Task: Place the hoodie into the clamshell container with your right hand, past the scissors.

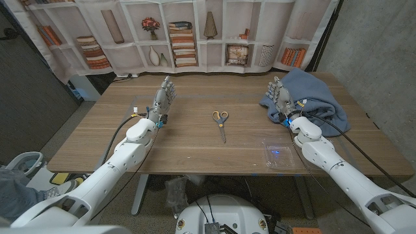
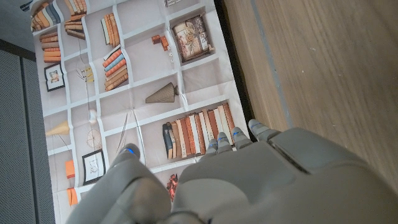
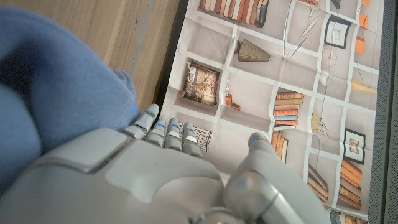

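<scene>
Wood grain runs across the surface [image 1: 195,140], which stands in front of a cloth backdrop printed with bookshelves [image 1: 182,39].

Nearest the robot, on its right side, a clear clamshell container [image 1: 278,155] lies close to the front edge of the surface. It is see-through and hard to make out, so I cannot tell whether its lid is up or down.

Further in, near the middle, the scissors [image 1: 221,123] lie flat with their orange-yellow handles pointing toward the backdrop and the blades toward the robot. They sit between the two arms, well apart from both.

On the left, the left robot hand [image 1: 162,99] stands over the surface with its fingers straight and slightly spread, reaching toward the backdrop. It is released and holds nothing. The left wrist view shows the same robot hand [image 2: 249,180] from behind, fingertips against the printed shelves.

On the right, the blue hoodie [image 1: 312,97] is heaped near the far right corner of the surface. The right robot hand [image 1: 281,97] is at the hoodie's left edge, fingers stretched out and apart, released, with no cloth held in it. In the right wrist view the right robot hand [image 3: 155,168] sits just beside the blue cloth [image 3: 62,87]; whether the two touch I cannot tell.
</scene>
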